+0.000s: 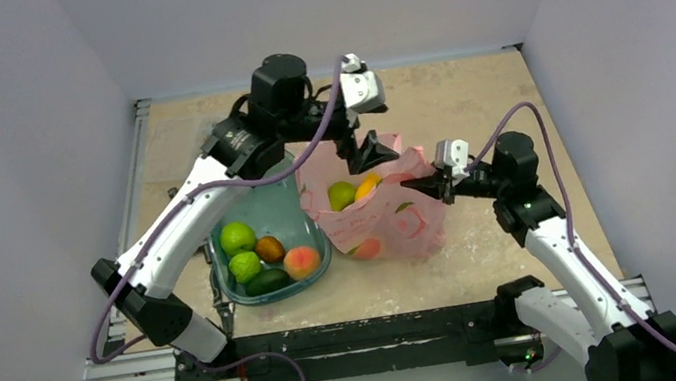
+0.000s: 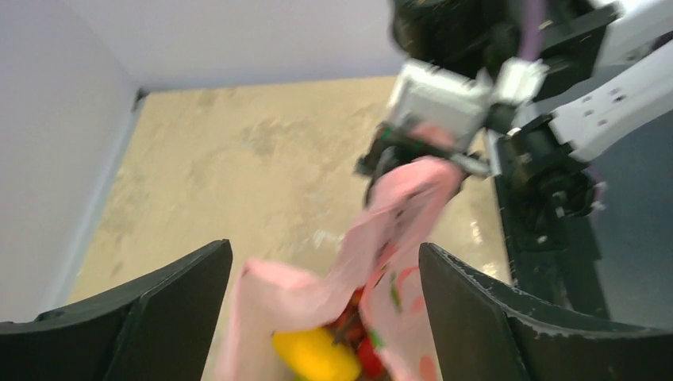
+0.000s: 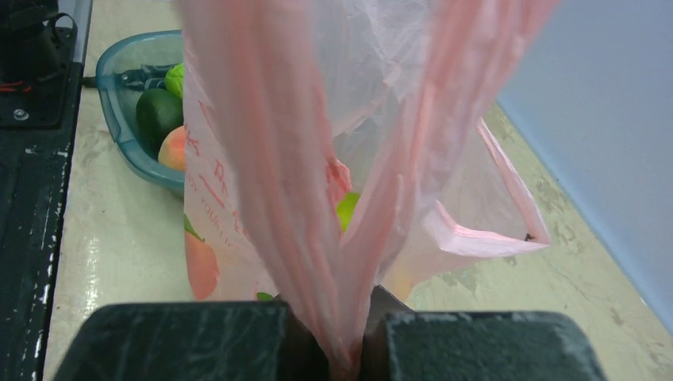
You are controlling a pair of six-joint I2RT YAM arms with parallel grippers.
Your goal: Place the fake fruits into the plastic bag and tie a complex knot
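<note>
Pink bag (image 3: 262, 159) inside right gripper (image 3: 349, 349)

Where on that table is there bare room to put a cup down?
Bare table lies along the back wall, behind the bag, and in a strip between the tub, the bag and the black rail. The middle is crowded: tub and bag sit side by side, with the left arm over the tub and the right arm at the bag.
</note>
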